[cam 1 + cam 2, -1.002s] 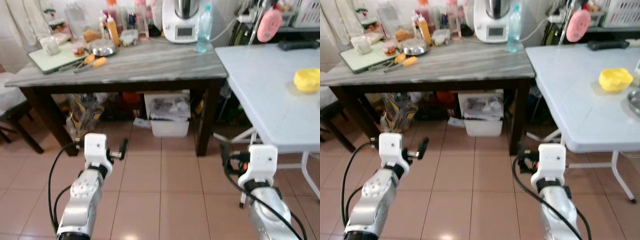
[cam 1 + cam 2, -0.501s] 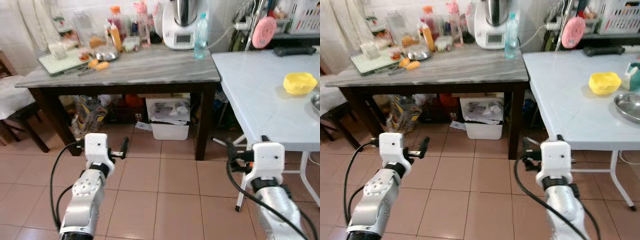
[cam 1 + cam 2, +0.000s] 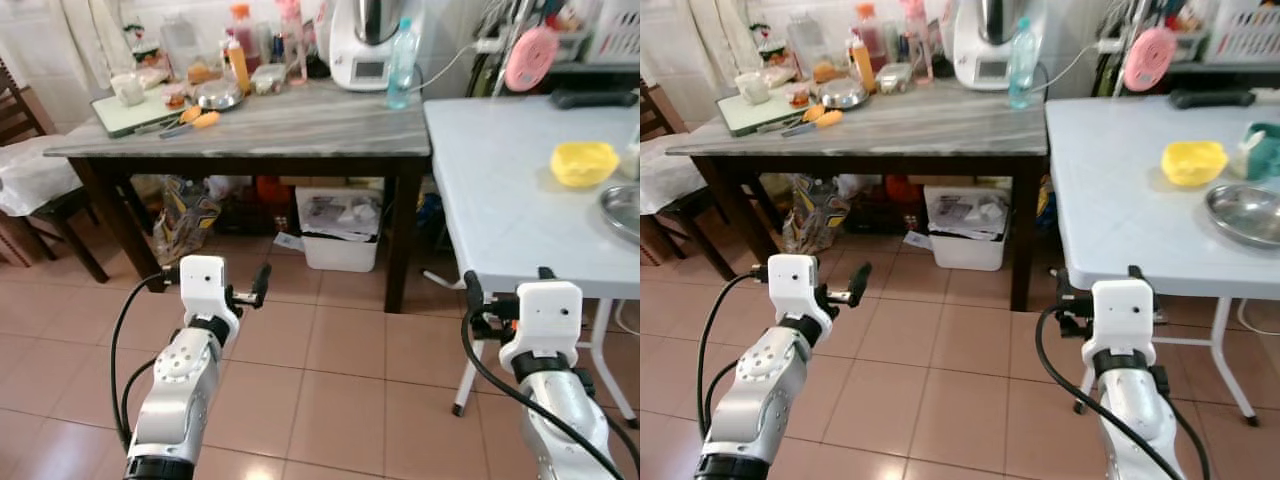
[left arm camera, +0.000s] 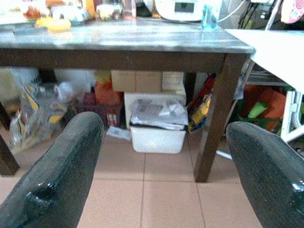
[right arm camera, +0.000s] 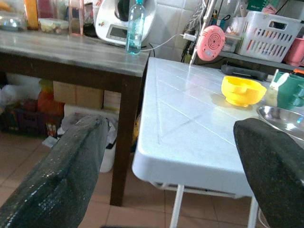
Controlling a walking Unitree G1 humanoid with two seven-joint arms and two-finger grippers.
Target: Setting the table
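Glossy terracotta tile floor point(image 3: 330, 380) lower centre; our left gripper point(image 4: 164, 156) and right gripper point(image 5: 171, 156) hang spread, empty, textured black.

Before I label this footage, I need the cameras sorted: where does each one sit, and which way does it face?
Left eye: head, facing forward and down at the marble table and white table; both silver arms show.
Right eye: same head, same scene; steel dish beside the yellow bowl.
Left wrist: between the open left gripper fingers, toward the white bin under the marble table.
Right wrist: between the open right gripper fingers, toward the white table.
Shared: both wrist views catch the water bottle.
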